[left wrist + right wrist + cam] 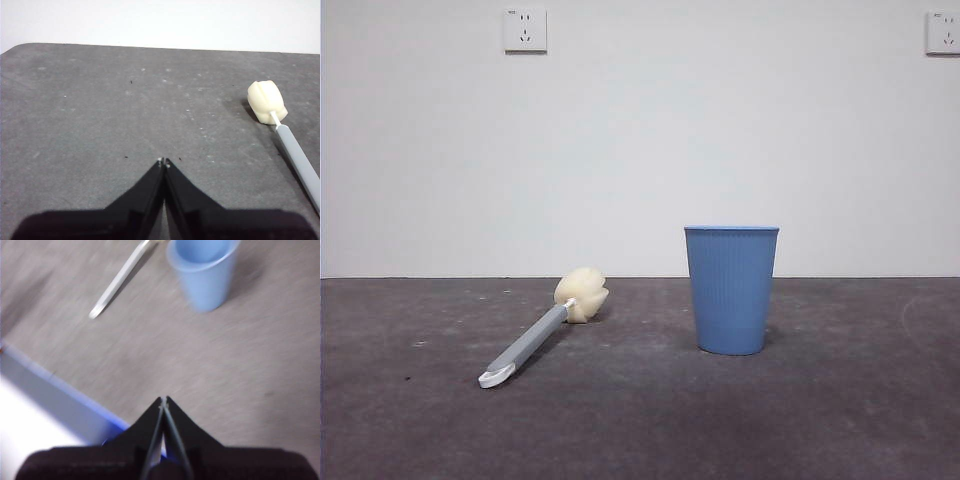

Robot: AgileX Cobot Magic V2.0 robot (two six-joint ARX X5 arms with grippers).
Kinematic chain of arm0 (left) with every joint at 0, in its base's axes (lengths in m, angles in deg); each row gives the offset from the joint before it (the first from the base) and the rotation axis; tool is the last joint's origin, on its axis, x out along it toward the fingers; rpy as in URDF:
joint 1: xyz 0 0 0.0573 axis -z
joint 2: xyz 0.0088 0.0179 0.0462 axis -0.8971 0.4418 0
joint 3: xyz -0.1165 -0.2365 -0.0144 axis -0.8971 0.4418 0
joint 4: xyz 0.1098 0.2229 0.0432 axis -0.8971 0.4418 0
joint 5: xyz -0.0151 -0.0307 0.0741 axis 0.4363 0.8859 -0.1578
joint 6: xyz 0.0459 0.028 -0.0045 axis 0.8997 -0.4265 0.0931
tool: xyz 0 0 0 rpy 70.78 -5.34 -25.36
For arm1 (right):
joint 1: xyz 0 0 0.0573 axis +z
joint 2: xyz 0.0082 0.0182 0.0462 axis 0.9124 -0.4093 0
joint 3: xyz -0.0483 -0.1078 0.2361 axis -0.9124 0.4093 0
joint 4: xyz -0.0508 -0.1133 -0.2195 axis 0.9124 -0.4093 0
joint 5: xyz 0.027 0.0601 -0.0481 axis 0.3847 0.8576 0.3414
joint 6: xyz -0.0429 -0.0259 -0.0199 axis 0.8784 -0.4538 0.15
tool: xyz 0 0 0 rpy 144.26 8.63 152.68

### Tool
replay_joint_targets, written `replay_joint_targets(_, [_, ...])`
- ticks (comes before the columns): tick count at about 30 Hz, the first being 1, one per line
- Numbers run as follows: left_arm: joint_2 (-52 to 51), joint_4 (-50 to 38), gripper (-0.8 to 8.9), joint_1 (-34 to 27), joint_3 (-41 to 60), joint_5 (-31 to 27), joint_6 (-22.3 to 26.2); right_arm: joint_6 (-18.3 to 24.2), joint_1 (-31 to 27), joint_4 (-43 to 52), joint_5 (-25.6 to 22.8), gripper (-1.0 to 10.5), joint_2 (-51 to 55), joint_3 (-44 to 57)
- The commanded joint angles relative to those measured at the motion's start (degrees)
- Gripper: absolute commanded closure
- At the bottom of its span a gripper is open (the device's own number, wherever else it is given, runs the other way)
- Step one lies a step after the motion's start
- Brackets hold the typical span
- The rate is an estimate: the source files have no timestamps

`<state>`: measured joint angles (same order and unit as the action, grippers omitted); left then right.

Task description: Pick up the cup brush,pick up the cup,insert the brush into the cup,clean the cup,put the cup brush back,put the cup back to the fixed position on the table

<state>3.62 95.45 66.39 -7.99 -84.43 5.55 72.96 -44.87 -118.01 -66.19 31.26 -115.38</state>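
Note:
The cup brush (535, 335) lies flat on the table (640, 420), its cream sponge head toward the wall and its white looped tip toward the front. The blue ribbed cup (731, 288) stands upright to its right, apart from it. Neither arm shows in the front view. My left gripper (164, 161) is shut and empty above bare table, with the brush (280, 125) off to one side. My right gripper (163, 399) is shut and empty, well back from the cup (205, 272) and the brush handle (120, 282); this view is blurred.
A white wall with two power sockets (525, 30) stands behind the table. The table's front edge (55, 385) shows as a pale blue strip in the right wrist view, close to the right gripper.

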Motion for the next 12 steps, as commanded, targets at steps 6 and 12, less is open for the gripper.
replay_joint_targets(6, [-0.2, -0.2, 8.16, -0.2, 0.8, 0.0, -0.3, 7.0, -12.3, 15.7, -2.6, 9.5, 9.6, 3.8])
replay_joint_targets(12, [-0.2, -0.2, 8.16, -0.2, 0.8, 0.0, -0.3, 3.5, -15.4, 37.8, -6.0, 9.5, 17.4, 18.4])
